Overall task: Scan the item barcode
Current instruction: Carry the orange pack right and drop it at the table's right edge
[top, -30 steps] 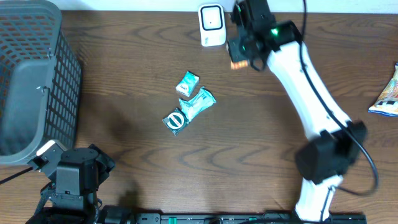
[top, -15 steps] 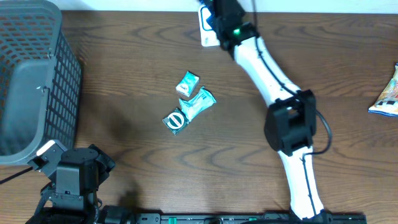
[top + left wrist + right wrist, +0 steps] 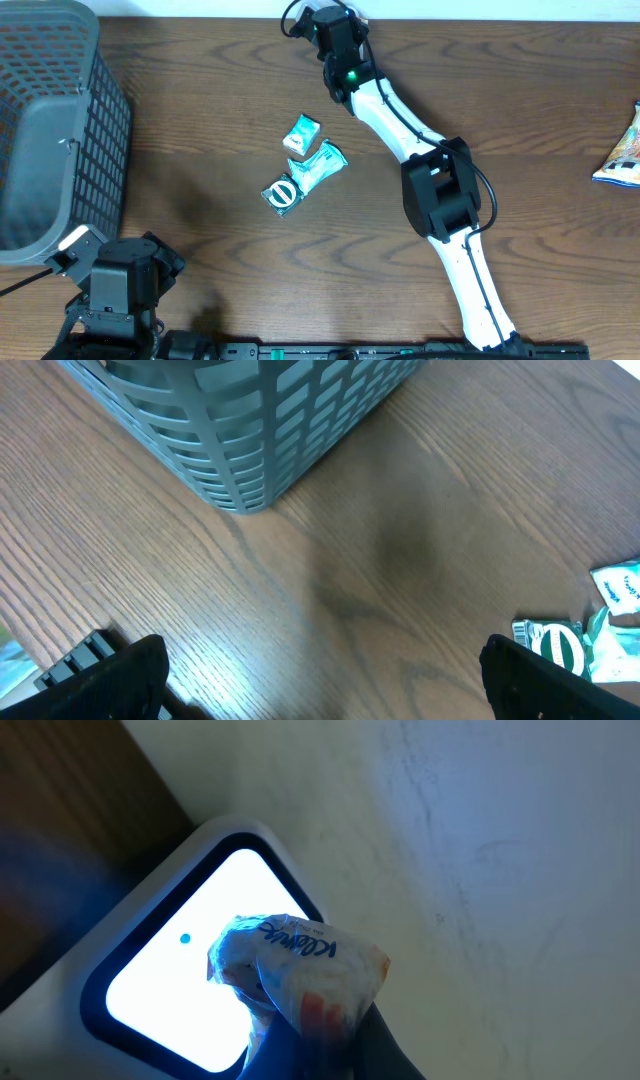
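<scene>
Basket (image 3: 105,130) at upper left of the table (image 3: 560,90); three packets (image 3: 318,166) at centre; another packet (image 3: 622,150) at right edge

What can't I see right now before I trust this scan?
- Overhead: scanner hidden under the right arm.
- Right wrist: packet barcode not visible; its print is blurred.
- Overhead: snack bag cut off by the right edge.
</scene>
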`<state>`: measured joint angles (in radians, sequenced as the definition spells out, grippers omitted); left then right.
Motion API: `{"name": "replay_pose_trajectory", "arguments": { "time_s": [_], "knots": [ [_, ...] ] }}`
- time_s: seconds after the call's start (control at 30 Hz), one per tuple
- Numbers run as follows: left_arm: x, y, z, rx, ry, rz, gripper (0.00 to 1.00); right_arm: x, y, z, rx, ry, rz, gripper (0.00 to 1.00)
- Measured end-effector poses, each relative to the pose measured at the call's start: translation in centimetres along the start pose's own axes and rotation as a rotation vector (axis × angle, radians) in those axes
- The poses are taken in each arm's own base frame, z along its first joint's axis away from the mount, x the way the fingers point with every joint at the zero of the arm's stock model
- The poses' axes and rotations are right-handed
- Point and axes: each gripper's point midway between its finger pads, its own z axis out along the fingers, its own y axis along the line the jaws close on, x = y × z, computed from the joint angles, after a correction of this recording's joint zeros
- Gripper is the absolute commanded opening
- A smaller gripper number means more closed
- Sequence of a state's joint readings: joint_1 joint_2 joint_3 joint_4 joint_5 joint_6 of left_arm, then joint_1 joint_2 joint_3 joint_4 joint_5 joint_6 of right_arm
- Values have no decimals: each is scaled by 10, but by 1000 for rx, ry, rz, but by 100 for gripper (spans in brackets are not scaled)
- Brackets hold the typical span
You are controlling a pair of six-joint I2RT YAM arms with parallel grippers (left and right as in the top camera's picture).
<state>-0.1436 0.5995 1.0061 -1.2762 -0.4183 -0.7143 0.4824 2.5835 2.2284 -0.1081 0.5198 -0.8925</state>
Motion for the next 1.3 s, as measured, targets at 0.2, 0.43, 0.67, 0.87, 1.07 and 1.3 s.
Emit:
{"name": "replay_pose_trajectory", "arguments": {
  "time_s": [0.2,0.43,0.67,0.87,1.07,1.3],
  "knots": [
    [0,0,0,0,1,0,98,6,-6,-7,-12,40,55,1],
    [0,0,0,0,0,-1,98,32,-75,-47,-30,134,225,1],
    [0,0,0,-2,0,-2,98,166,-176,-93,2,434,470,1],
    [0,1,0,-3,-1,-3,98,337,-188,-111,48,819,759,1],
    [0,1,0,-3,-1,-3,98,427,-163,-122,25,978,938,9],
    [0,0,0,-2,0,-2,98,506,-138,-145,46,1135,1031,45]
  ]
}}
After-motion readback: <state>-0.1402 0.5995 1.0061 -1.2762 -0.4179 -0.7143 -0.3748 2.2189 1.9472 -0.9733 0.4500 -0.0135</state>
